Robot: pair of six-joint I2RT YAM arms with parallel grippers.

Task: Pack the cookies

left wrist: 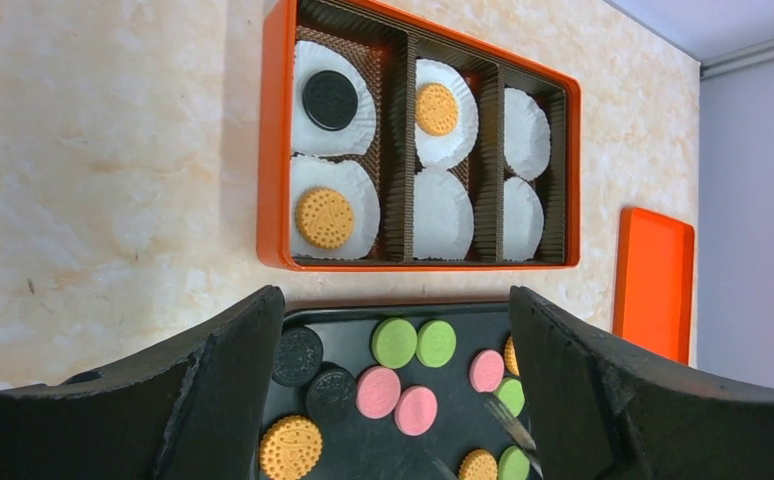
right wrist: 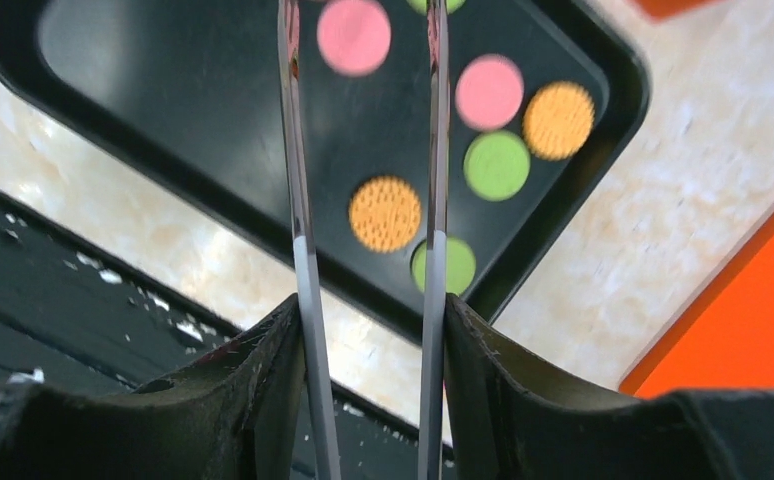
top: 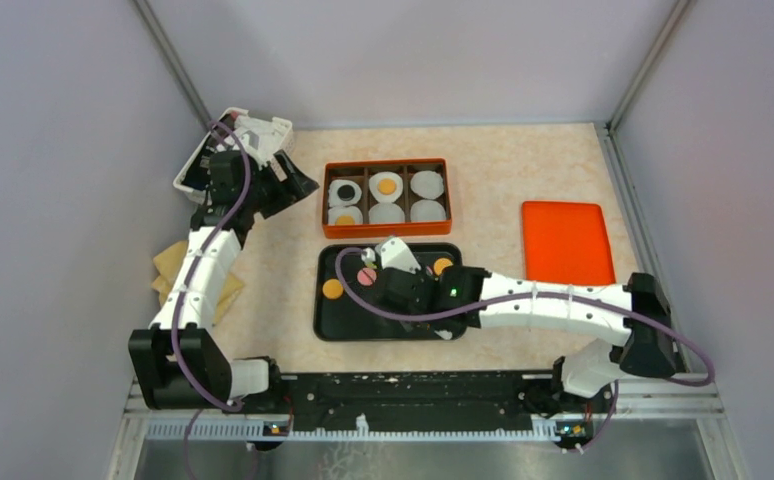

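1. Orange six-compartment plastic box; its white paper liners hold three small flat round cookies, one black, two orange;
2. Black rectangular tray at its 6 o'clock carries the rest;
3. Flat orange lid at 4 o'clock;
4. Left gripper gapes empty; right gripper clamps thin metal tweezers over the tray.

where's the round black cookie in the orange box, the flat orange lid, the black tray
round black cookie (left wrist: pixel 330 100), left wrist view, top face centre
flat orange lid (top: pixel 565 242), top external view, middle
black tray (right wrist: pixel 163 100), right wrist view, bare floor

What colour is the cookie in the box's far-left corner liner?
Black cookie; clearest in the left wrist view.
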